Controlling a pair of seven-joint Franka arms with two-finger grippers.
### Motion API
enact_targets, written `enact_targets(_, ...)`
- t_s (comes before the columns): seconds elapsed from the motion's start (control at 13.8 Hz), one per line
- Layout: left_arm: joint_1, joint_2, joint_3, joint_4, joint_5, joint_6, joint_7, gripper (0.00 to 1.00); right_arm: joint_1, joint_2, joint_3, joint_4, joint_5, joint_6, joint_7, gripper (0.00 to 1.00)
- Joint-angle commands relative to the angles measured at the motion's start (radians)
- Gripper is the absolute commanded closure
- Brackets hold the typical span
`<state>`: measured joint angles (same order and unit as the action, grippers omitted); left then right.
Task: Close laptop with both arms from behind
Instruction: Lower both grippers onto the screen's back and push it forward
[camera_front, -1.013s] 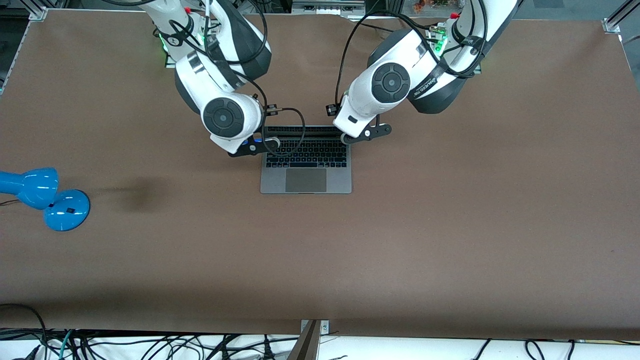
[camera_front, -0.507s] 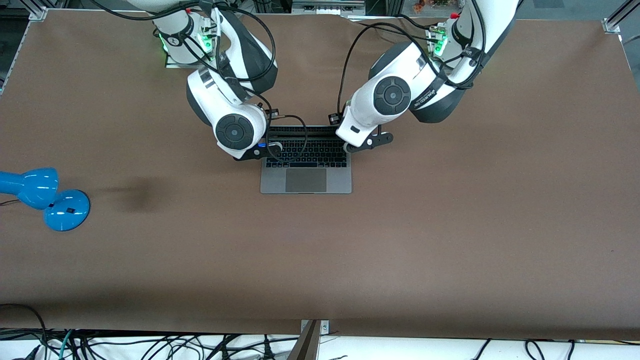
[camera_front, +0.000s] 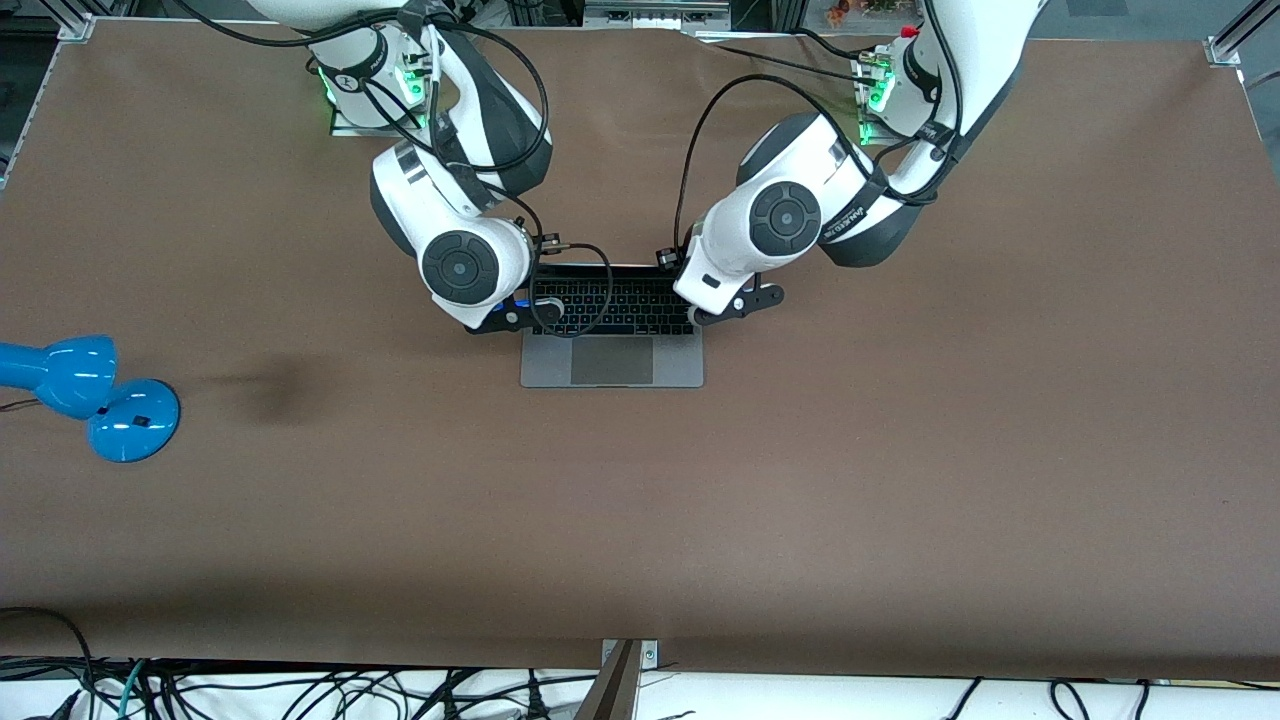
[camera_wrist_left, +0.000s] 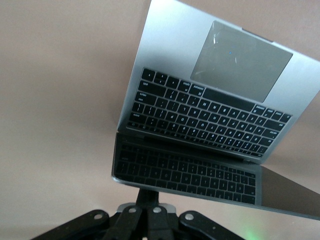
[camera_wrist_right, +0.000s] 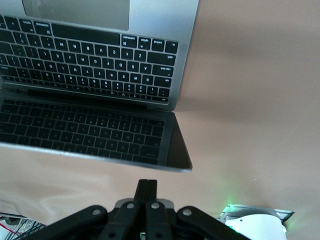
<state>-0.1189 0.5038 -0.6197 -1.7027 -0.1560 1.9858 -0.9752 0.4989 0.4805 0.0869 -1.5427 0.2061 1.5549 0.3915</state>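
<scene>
The grey laptop (camera_front: 612, 362) lies open mid-table with its lid tilted forward over the black keyboard. My left gripper (camera_front: 700, 302) is shut and empty, and its closed fingertips (camera_wrist_left: 149, 192) touch the lid's top edge from the hinge side. The laptop (camera_wrist_left: 215, 65) shows in the left wrist view with the keyboard mirrored in its screen. My right gripper (camera_front: 520, 312) is shut and empty at the lid's corner toward the right arm's end. In the right wrist view its fingertips (camera_wrist_right: 147, 187) sit just short of the lid edge of the laptop (camera_wrist_right: 100, 55).
A blue desk lamp (camera_front: 90, 395) lies on the brown table (camera_front: 900, 450) toward the right arm's end, well away from the laptop. A black cable hangs from the right wrist over the keyboard.
Both grippers have moved toward the front camera, and the lid has tipped further forward over the keyboard.
</scene>
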Motion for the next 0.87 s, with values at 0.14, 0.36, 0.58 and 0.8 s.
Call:
enact_targets(0.14, -0.007, 0.096, 0.008, 0.110, 0.068, -0.001, -0.011, 1.00, -0.026, 0.016, -0.001, 0.015, -0.004, 0.043, -0.026, 0.98)
enact_targets(0.36, -0.013, 0.140, 0.029, 0.155, 0.087, -0.001, -0.010, 1.00, -0.040, 0.038, -0.001, 0.032, -0.004, 0.057, -0.036, 0.98)
enact_targets(0.58, -0.015, 0.166, 0.041, 0.160, 0.087, 0.001, -0.003, 1.00, -0.049, 0.072, -0.001, 0.041, -0.005, 0.105, -0.036, 0.98)
enact_targets(0.8, -0.015, 0.205, 0.043, 0.189, 0.133, 0.007, -0.011, 1.00, -0.059, 0.105, -0.001, 0.043, -0.005, 0.171, -0.037, 0.98)
